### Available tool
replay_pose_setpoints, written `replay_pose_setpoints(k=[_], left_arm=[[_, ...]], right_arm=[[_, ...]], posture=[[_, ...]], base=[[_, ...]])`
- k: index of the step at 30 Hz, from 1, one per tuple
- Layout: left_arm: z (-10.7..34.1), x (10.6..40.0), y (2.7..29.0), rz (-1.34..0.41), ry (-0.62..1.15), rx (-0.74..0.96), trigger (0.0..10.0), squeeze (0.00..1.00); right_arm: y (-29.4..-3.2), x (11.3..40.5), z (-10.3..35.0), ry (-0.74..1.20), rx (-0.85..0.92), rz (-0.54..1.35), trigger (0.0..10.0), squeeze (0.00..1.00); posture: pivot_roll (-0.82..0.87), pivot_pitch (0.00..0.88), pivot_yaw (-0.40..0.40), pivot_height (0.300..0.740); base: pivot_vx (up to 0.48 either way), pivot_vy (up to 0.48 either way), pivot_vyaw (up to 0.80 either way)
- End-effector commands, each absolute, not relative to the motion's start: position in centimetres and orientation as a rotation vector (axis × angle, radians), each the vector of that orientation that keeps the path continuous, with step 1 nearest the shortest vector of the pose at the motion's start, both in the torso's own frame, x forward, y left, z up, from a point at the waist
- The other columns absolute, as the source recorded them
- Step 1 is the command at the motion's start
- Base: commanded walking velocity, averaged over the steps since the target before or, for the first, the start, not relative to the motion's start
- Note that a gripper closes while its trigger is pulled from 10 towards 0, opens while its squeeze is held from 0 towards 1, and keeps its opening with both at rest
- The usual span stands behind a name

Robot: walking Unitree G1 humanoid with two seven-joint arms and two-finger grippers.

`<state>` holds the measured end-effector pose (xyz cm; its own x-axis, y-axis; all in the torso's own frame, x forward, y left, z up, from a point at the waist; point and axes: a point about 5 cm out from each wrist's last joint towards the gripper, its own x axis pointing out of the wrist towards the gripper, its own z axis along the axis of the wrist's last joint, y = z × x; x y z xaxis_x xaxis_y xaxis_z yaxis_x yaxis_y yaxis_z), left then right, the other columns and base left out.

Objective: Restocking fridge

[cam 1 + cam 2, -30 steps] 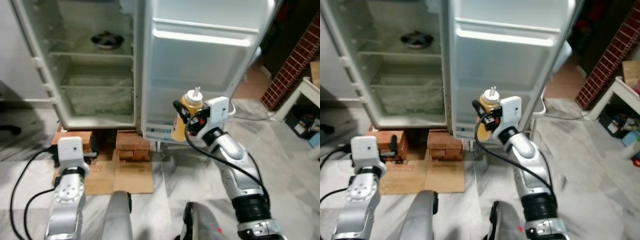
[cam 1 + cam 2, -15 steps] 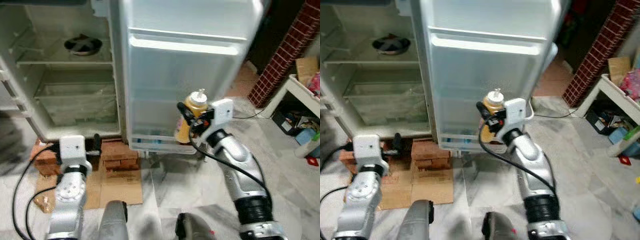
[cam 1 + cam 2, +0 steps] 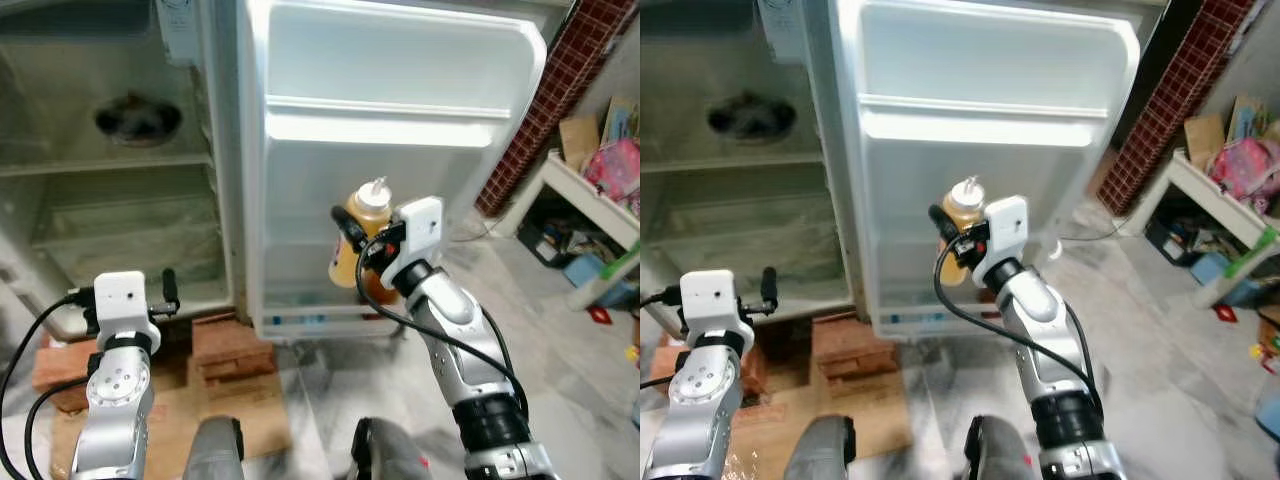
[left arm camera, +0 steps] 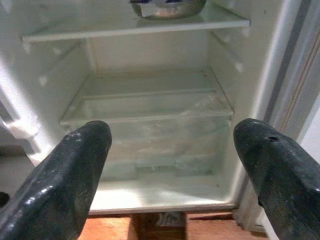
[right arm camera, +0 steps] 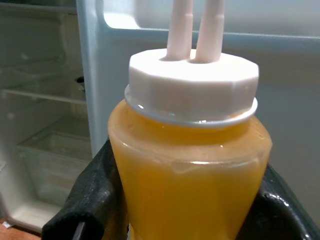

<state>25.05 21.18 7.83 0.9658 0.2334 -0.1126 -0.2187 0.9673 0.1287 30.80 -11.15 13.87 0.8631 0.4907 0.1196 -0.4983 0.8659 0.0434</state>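
Note:
An open fridge stands before me, its white door swung wide with nearly bare door shelves. My right gripper is shut on a yellow sauce bottle with a white twin-nozzle cap, held upright just in front of the lower part of the door. The bottle's yellow body sits between the black fingers. My left gripper is open, low at the left, facing the fridge's lower shelves and clear drawer.
A metal bowl sits on an upper fridge shelf. Bricks and cardboard lie under the fridge. At the right are a white table with clutter and a brick wall. Marble floor spreads to the right.
The camera has moved closer and tilted up, so the door looms larger. My right gripper has carried the bottle slightly higher against the door. The left arm stays low.

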Motion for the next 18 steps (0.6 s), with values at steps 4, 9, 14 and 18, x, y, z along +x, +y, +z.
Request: replay_pose_setpoints(k=[4,9,14,18], left_arm=[[7.73,25.12,20.57,0.198,0.131,0.129,10.0,0.0],[7.76,25.13,20.4,0.163,0.121,0.121,10.0,0.0],[7.83,25.1,20.27,0.159,0.119,0.124,10.0,0.0],[7.64,25.11,19.99,0.141,0.126,0.109,10.0,0.0]], right_arm=[[-12.15,30.98,14.18,-0.125,0.075,0.473,10.0,0.0],[-12.01,30.99,14.25,-0.13,0.079,0.475,10.0,0.0],[-11.89,30.99,14.28,-0.132,0.081,0.478,10.0,0.0],[-11.77,30.92,14.24,-0.134,0.082,0.485,10.0,0.0]], posture=[[0.05,0.0,-0.085,0.631],[0.05,0.0,-0.083,0.631],[0.05,0.0,-0.082,0.631],[0.05,0.0,-0.081,0.631]], base=[[0.0,0.0,0.0],[0.164,0.0,0.0],[0.48,0.0,0.0],[0.181,0.0,0.0]])
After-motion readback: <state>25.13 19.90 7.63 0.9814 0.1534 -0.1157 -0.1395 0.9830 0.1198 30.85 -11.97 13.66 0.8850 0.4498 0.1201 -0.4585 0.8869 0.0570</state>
